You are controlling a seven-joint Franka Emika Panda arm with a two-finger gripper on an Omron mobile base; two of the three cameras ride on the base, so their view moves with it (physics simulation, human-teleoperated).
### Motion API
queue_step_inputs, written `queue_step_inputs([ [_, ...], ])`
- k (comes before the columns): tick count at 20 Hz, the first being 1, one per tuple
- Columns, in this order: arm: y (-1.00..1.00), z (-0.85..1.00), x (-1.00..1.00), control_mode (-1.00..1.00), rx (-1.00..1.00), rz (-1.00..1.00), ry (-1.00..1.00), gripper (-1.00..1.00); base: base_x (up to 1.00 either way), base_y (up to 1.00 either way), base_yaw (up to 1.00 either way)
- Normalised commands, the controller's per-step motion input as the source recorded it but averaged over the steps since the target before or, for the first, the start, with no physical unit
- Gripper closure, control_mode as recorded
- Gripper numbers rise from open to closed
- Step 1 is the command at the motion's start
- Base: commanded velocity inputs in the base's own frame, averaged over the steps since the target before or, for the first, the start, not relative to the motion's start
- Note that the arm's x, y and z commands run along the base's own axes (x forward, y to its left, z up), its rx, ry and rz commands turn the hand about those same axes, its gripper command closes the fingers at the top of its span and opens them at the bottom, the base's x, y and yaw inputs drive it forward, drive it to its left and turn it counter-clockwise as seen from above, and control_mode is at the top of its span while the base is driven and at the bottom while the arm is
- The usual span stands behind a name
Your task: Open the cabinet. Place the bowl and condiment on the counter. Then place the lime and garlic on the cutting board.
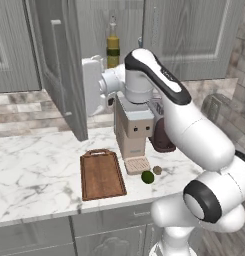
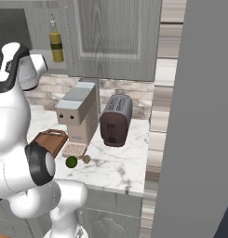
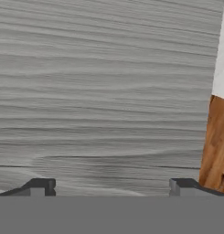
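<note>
The cabinet's left door (image 1: 61, 65) stands swung open, its right door (image 1: 189, 35) shut. On the shelf inside stands the condiment bottle (image 1: 113, 47) (image 2: 56, 46). My gripper (image 1: 87, 86) (image 3: 113, 189) is open, fingertips wide apart with nothing between them, facing the door's grey wood grain (image 3: 99, 91) at close range. Below on the counter (image 1: 29, 165) lies the cutting board (image 1: 101, 175) (image 2: 50, 139) (image 3: 216, 146). The lime (image 1: 147, 176) (image 2: 71, 161) and garlic (image 1: 157, 170) (image 2: 86, 159) sit just right of it. The bowl is hidden.
A beige coffee machine (image 1: 134, 130) (image 2: 78, 116) stands behind the lime, under my arm. A dark red toaster (image 1: 161, 137) (image 2: 116, 118) is to its right. A tiled wall closes off the counter's right end.
</note>
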Motion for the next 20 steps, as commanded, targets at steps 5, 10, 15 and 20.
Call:
queue_step_inputs([
  [5,0.28,0.0,0.0,-1.0,0.0,0.08,0.01,-1.0,0.0,0.0,0.0],
  [10,0.21,0.0,0.0,-1.0,0.0,0.06,0.0,-1.0,0.0,0.0,0.0],
  [15,0.08,0.0,0.0,-1.0,0.0,0.01,0.0,-1.0,0.0,0.0,0.0],
  [20,-0.1,0.05,-0.26,-1.0,0.0,0.0,0.0,-1.0,0.0,0.0,0.0],
])
